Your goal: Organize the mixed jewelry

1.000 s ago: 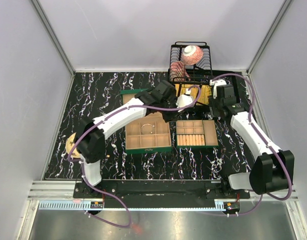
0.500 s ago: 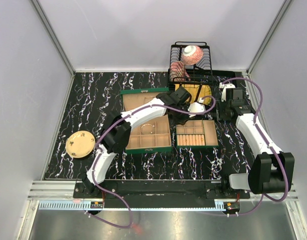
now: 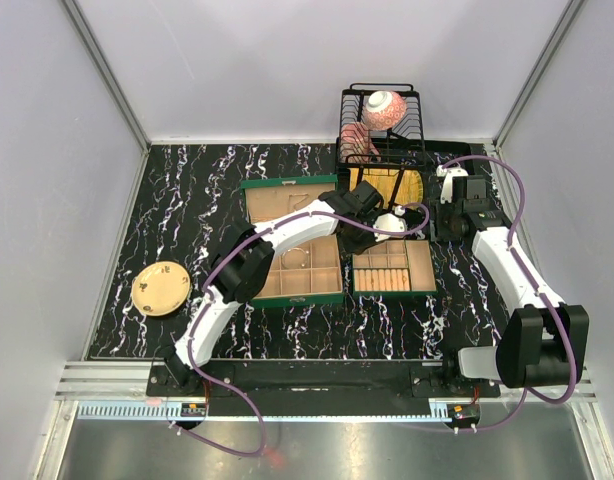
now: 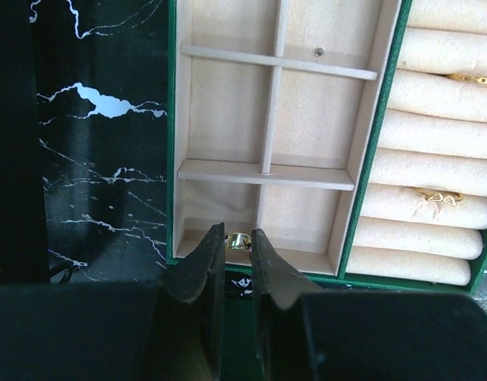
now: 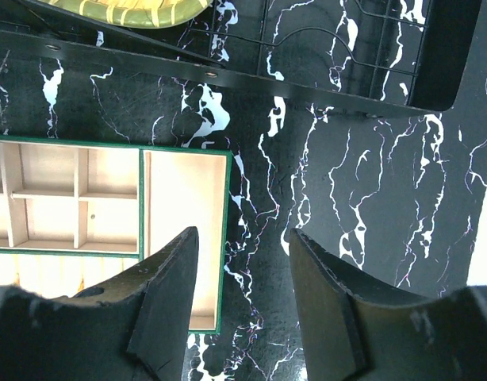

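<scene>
Gold ring [image 4: 238, 240], one piece of the mixed jewelry, is pinched between the tips of the left tool [image 4: 238, 238], whose jaws are clenched on it with only the ring's width between them. The tips hang over the near wall of the green box [image 4: 172, 119]. Directly ahead of them lies the near-left compartment [image 4: 216, 206], which shows bare lining. The ring rolls [image 4: 434, 163] lie to the right of the tool, past the green dividing wall, with their long axis running crosswise to the tool's forward line. Two small gold pieces [image 4: 438, 196] [image 4: 473, 79] sit in the slots between rolls, and a tiny stud [image 4: 319, 52] lies in the far-right compartment; the other compartments in view appear bare. The coming move probably turns on this offset: letting go here would put the ring in the compartment ahead, while seating it with the other gold pieces requires a shift to the right first. The ring's orientation in the grip cannot be read. The right tool [image 5: 242, 238] is released and holds nothing. It hangs over bare counter [image 5: 347, 159], with the same box to its left and the dish rack [image 5: 307, 87] ahead. The left arm therefore has the piece and is the nearer one. A second green box [image 3: 297, 300] holds a thin hoop [image 3: 297, 257].
</scene>
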`<move>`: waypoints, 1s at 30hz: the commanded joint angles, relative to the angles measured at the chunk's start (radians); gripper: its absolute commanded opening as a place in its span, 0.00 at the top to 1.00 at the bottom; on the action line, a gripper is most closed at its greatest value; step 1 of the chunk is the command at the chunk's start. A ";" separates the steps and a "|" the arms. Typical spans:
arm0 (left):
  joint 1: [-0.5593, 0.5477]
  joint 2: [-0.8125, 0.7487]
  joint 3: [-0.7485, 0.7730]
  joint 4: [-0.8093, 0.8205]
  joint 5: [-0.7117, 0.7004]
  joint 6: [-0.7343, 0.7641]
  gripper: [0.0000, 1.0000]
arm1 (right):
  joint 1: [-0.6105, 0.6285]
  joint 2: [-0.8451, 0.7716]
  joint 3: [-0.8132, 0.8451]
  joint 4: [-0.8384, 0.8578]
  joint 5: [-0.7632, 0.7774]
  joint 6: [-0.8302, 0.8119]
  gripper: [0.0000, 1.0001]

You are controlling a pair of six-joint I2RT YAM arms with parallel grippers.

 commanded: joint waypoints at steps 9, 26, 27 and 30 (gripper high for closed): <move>-0.004 0.013 0.030 0.050 -0.018 0.012 0.95 | -0.007 -0.004 0.000 0.010 -0.024 -0.001 0.45; -0.002 -0.036 0.023 0.050 -0.033 0.022 0.62 | -0.005 0.004 -0.003 0.010 -0.032 -0.004 0.46; -0.004 -0.042 0.015 0.050 -0.033 0.023 0.59 | -0.005 0.004 -0.003 0.010 -0.031 -0.006 0.46; -0.004 -0.070 0.010 0.050 -0.049 0.031 0.56 | -0.005 0.005 -0.006 0.011 -0.029 -0.011 0.46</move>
